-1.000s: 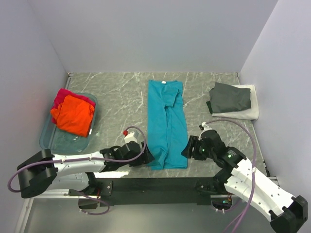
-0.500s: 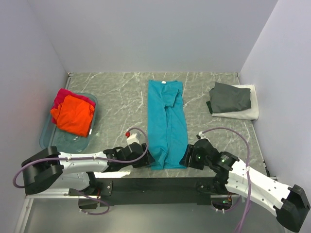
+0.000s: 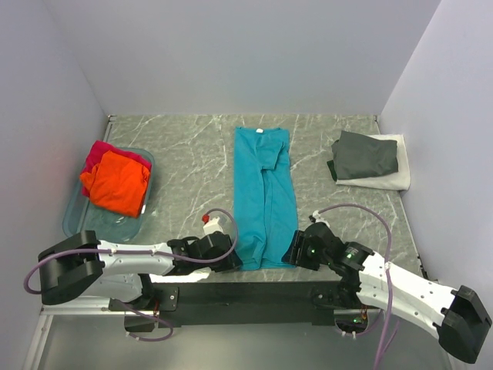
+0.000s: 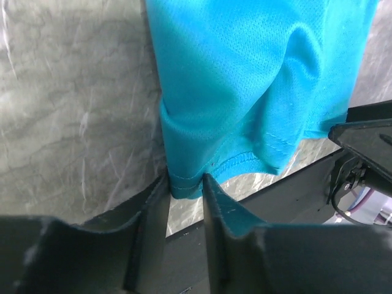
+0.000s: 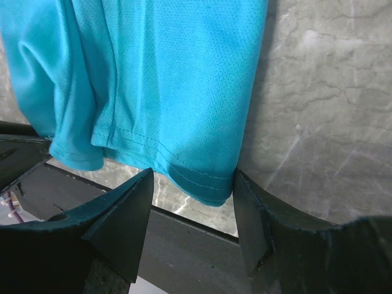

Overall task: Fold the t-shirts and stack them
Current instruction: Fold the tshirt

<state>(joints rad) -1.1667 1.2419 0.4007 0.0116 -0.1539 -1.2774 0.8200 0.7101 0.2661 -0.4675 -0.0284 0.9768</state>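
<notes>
The teal t-shirt lies folded into a long narrow strip down the middle of the table, collar at the far end. My left gripper is at its near left hem corner; in the left wrist view the fingers are closing on the doubled teal hem. At the near right hem corner my right gripper stands open. In the right wrist view its jaws straddle the hem corner, with the right finger against the cloth edge. Orange and magenta-red t-shirts lie crumpled in the tub.
The clear bluish tub sits at the left. A folded dark grey t-shirt rests on a folded white one at the far right. The table's near edge and a black rail run just on the near side of both grippers.
The left jaws are closing onto the teal hem corner. The right gripper has slid in to the near right hem corner, its jaws still wide.
</notes>
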